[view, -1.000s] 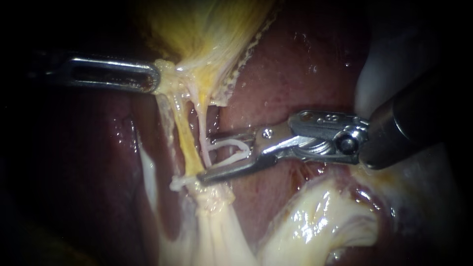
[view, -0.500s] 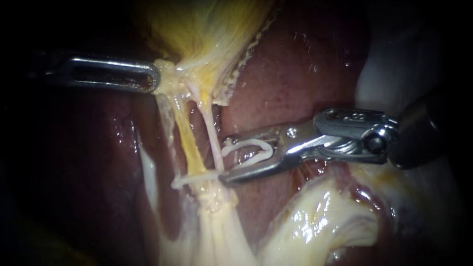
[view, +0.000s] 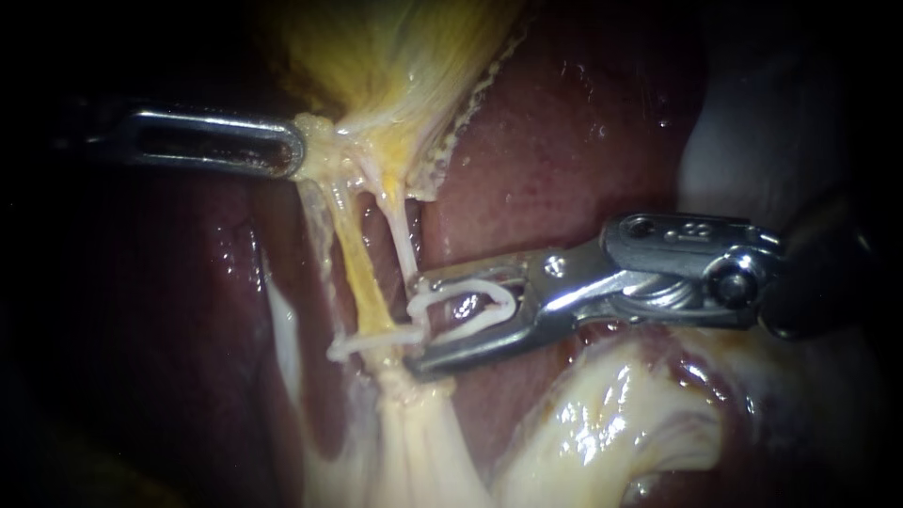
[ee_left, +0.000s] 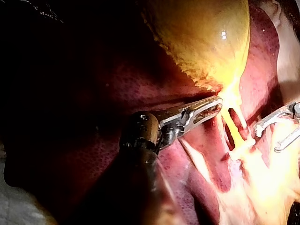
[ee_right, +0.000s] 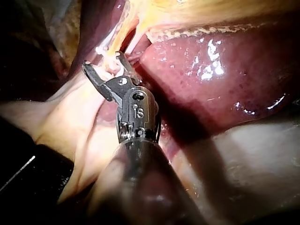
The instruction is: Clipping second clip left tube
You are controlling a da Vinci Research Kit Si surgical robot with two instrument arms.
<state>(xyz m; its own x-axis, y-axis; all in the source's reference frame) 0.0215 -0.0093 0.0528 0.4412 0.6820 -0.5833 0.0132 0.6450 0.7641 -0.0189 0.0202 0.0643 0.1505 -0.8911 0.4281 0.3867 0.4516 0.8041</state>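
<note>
My left instrument [view: 296, 150] comes in from the left, its slotted jaws shut on pale tissue at the gallbladder's [view: 395, 56] narrow end, and it holds that tissue taut. Below it run two tubes: a yellow left tube [view: 362, 282] and a thinner pale right tube [view: 403, 240]. A white clip [view: 372, 341] lies across the left tube low down. My right instrument [view: 416, 325] carries an open white clip [view: 461, 301] between its spread jaws. The jaw tips stand at the right tube, just right of the left tube. In the right wrist view, the right instrument [ee_right: 104, 63] points at the tubes.
Dark red liver [view: 564, 122] lies behind and to the right of the tubes. Glossy pale fatty tissue [view: 602, 414] bulges under the right instrument's shaft. A pale strand [view: 282, 329] runs down the liver left of the tubes.
My right instrument drew back to the right, off the tubes, then edged left and slightly down again with its clip. The left instrument has held still.
</note>
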